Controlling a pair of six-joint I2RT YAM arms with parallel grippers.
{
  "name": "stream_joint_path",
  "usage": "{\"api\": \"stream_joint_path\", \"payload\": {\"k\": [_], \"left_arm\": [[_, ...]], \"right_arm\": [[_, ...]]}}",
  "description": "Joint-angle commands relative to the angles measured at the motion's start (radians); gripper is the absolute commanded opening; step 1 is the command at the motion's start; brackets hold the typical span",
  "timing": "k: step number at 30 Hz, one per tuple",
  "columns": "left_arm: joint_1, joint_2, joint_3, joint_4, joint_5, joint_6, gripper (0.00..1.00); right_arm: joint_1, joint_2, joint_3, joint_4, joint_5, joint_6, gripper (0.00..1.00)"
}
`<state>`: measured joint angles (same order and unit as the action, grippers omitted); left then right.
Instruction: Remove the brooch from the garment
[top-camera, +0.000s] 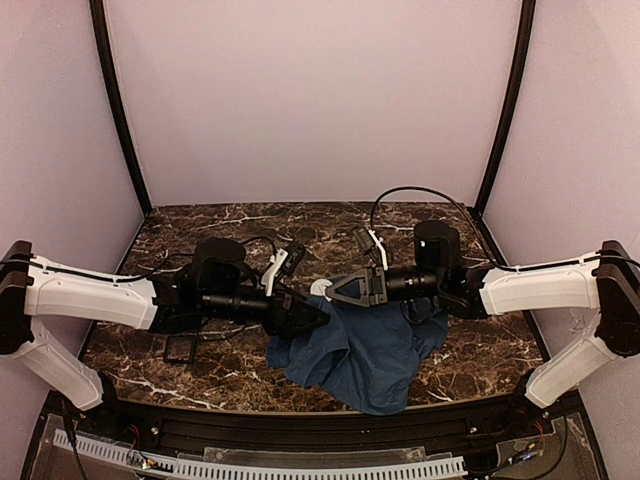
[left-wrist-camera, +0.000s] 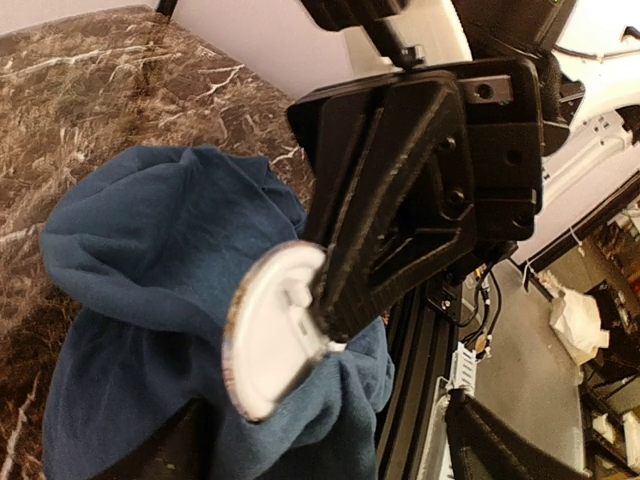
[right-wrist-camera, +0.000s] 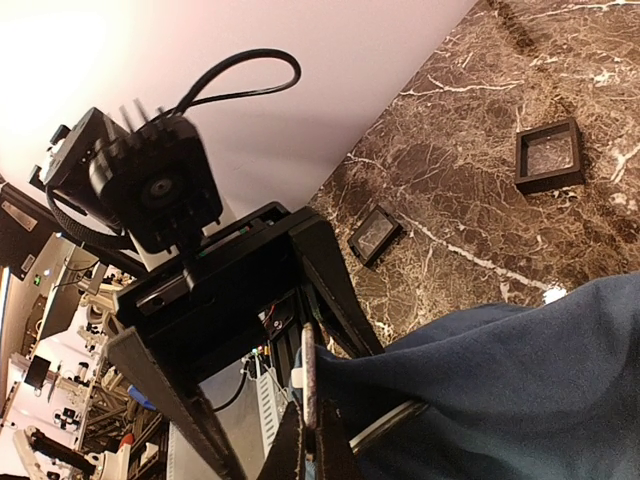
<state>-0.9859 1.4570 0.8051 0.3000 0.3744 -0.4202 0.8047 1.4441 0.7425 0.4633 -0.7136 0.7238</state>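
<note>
The right gripper (left-wrist-camera: 328, 300) has its fingers pressed together on the edge of the brooch (left-wrist-camera: 268, 350), a pale disc held over the table centre against a raised fold of the blue garment (top-camera: 365, 355). The left gripper (top-camera: 308, 314), fingers spread, sits just left of the brooch and grips nothing. Two black trays (right-wrist-camera: 548, 155) lie on the marble table (top-camera: 480, 360), further left.

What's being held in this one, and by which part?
The right gripper is shut on the brooch, its jaws pinching one edge of the white disc. The left gripper stands open and holds nothing.
</note>
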Motion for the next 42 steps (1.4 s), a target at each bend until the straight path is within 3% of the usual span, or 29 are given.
{"api": "stream_joint_path", "payload": {"k": [1,9,13,22,35,42], "left_arm": [[-0.004,0.011,0.028,-0.059,-0.03,0.039,0.62],[-0.006,0.016,0.032,-0.068,-0.04,0.035,0.13],[-0.006,0.016,0.028,-0.058,-0.042,0.027,0.01],[-0.006,0.005,0.016,-0.029,-0.049,0.01,0.01],[0.0,-0.014,0.001,-0.008,-0.073,-0.019,0.01],[0.004,-0.011,-0.005,0.008,-0.07,-0.028,0.01]], "right_arm": [[0.007,0.011,0.031,0.042,0.007,0.004,0.0],[0.007,0.024,0.031,0.05,0.006,0.007,0.0],[0.007,0.026,0.024,0.052,0.002,-0.005,0.0],[0.007,-0.007,0.011,-0.005,0.028,-0.078,0.0],[0.014,-0.091,0.038,-0.277,0.169,-0.247,0.0],[0.022,-0.1,0.045,-0.345,0.209,-0.275,0.0]]}}
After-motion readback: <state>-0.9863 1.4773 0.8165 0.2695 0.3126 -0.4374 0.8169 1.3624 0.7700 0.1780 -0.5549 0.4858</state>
